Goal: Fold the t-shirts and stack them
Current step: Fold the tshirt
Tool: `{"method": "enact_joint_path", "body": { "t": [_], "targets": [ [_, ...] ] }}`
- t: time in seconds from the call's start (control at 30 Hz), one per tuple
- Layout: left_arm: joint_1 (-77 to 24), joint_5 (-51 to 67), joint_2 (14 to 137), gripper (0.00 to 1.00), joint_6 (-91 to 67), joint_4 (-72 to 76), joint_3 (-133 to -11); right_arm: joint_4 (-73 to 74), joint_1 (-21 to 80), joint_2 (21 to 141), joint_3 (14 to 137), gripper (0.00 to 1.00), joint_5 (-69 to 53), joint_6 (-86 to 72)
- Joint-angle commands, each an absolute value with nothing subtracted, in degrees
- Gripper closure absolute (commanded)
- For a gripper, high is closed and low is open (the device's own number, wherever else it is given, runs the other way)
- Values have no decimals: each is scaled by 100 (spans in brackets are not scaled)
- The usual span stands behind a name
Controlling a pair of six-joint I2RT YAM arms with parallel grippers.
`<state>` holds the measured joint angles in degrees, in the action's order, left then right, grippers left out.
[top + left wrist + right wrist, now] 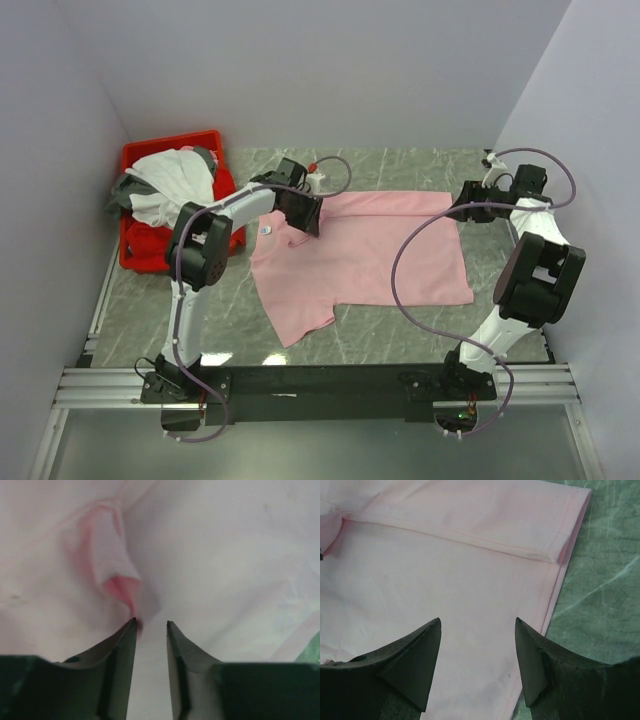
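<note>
A light pink t-shirt (370, 250) lies spread on the marble table, with its small blue neck label (266, 229) at the left. My left gripper (308, 215) is down on the shirt near its collar. In the left wrist view its jaws (151, 623) stand narrow, with pink cloth between them and a raised pucker (120, 587) running up from the left fingertip. My right gripper (462, 212) hovers over the shirt's far right corner. In the right wrist view it (477, 620) is open and holds nothing, with the hem edge (560, 555) just ahead of it.
A red plastic bin (140, 250) stands at the back left, holding a heap of white and grey shirts (170, 185). Walls enclose the table on the left, back and right. Green marble table surface (605, 580) shows beyond the shirt's right edge.
</note>
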<state>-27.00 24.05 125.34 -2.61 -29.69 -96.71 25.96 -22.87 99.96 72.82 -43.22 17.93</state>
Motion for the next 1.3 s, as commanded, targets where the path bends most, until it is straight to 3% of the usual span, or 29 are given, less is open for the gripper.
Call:
{"method": "enact_joint_path", "body": {
  "t": [0.0,0.27,0.37,0.43,0.53,0.83,1.27],
  "targets": [
    [-2821,2865,12103,62,-123,-3050,-9554,2698,-2364,9694,7251,32,-4491,1907],
    [-2821,3682,10875,51,-246,-2629,-8704,2760,-2391,9563,7067,32,-4430,2100],
    [-2743,3219,10312,48,-614,-1901,-8177,2812,-2391,9536,7040,32,-4447,2188],
    [-2681,2271,10161,43,-1097,-1426,-7972,2839,-2391,9554,7031,32,-4456,2188],
    [-2505,1828,10545,44,-1441,-1713,-8357,2848,-2391,9536,7023,32,-4509,2145],
    [-2496,2066,12127,44,-1696,-2118,-9632,2848,-2391,9466,6855,31,-4526,2153],
    [-2628,2399,12735,44,-1784,-2057,-10019,2839,-2391,9448,6803,31,-4623,2083]
  ]
}}
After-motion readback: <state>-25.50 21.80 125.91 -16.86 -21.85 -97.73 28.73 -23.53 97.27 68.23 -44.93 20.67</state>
